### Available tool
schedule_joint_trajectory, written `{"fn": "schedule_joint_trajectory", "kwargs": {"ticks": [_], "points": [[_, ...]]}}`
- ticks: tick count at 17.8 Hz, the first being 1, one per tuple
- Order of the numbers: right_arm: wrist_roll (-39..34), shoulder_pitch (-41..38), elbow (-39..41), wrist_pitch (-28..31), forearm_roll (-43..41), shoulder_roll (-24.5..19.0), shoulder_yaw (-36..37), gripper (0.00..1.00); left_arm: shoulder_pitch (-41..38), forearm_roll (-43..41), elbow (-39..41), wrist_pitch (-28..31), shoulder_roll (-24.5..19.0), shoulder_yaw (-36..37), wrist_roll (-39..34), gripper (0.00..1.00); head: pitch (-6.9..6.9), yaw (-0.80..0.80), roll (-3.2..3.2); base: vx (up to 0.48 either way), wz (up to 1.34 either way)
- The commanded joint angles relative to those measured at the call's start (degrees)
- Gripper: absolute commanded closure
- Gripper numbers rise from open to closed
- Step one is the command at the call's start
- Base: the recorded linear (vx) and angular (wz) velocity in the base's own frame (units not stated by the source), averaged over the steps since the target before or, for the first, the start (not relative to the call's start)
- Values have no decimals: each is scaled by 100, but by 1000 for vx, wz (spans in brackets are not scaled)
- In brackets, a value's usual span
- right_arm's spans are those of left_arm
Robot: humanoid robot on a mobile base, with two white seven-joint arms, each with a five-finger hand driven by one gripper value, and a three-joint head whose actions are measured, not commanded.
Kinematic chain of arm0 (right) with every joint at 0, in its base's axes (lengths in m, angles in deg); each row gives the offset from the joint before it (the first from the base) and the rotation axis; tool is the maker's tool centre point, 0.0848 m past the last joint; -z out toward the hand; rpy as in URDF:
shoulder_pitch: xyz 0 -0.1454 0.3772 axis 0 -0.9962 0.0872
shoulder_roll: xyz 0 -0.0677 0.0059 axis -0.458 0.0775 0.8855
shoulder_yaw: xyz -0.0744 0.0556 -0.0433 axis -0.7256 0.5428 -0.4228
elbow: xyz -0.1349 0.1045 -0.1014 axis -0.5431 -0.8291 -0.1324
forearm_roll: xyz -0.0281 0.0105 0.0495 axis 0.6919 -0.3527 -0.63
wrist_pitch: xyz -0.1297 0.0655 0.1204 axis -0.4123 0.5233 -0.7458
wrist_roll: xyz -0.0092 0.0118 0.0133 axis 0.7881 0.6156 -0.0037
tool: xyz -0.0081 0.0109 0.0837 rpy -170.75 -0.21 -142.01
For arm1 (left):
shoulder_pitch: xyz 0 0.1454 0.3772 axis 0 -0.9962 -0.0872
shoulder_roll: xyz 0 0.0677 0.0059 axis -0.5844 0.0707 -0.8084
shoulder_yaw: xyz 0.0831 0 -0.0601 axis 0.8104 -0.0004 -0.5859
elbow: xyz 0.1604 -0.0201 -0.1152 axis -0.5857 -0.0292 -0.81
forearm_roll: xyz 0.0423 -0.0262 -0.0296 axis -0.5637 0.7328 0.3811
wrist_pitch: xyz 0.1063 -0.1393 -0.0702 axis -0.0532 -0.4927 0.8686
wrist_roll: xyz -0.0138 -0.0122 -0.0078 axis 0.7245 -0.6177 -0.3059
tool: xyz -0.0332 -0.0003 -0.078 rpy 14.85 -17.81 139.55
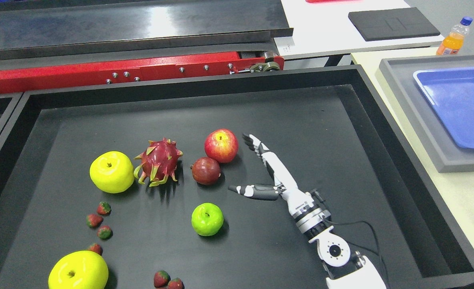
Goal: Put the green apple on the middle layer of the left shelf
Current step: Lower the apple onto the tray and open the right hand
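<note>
The green apple (pixel 207 218) sat on the floor of a large black tray (pixel 385 120), in its near half a little left of the middle, upright with the stem dimple up and touching nothing. Bare mat lay all round it, widest to the right and on the near side.

The right hand (pixel 266 172) reached in from the lower right corner, wrist and forearm crossing the tray's near right part. It was wide open and held nothing: the fingers (pixel 257 145) stretched straight toward the far left, the thumb (pixel 253 191) stuck out to the left, pointing across the open mat above the green apple. Hand and apple were apart, the thumb tip beyond and to the right of the fruit.

Just beyond the fingertips stood a red apple (pixel 221 145), and touching its near-left side a dark red round fruit (pixel 206 170). Left of these lay a dragon fruit (pixel 159 161), and beside it a yellow apple (pixel 111 171). A second yellow apple (pixel 78 271) sat at the near left edge of the picture, with small strawberries (pixel 99 220) scattered between the two and more near the bottom edge.

The right half of the tray was empty up to its raised wall. Past that wall, on a pale table, a grey tray (pixel 405 104) held a blue tray (pixel 457 104), with an orange drink bottle (pixel 453 38) beyond. A red rail (pixel 120 72) ran along the far side.
</note>
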Motion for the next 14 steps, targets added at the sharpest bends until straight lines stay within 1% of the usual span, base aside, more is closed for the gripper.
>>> {"fn": "schedule_joint_trajectory", "kwargs": {"ticks": [1, 3, 6, 14], "points": [[-46, -934, 415, -40, -1159, 34, 1342, 0, 2, 0, 4, -1, -100, 0, -2, 0, 0, 0, 0, 0, 0], [-55, -979, 424, -32, -1160, 34, 1325, 0, 2, 0, 4, -1, -100, 0, -2, 0, 0, 0, 0, 0, 0], [-55, -1075, 424, 4, -1160, 34, 1071, 0, 2, 0, 4, -1, -100, 0, -2, 0, 0, 0, 0, 0, 0], [-55, -1093, 424, 12, -1160, 34, 938, 0, 2, 9, 4, -1, -100, 0, -2, 0, 0, 0, 0, 0, 0]]}}
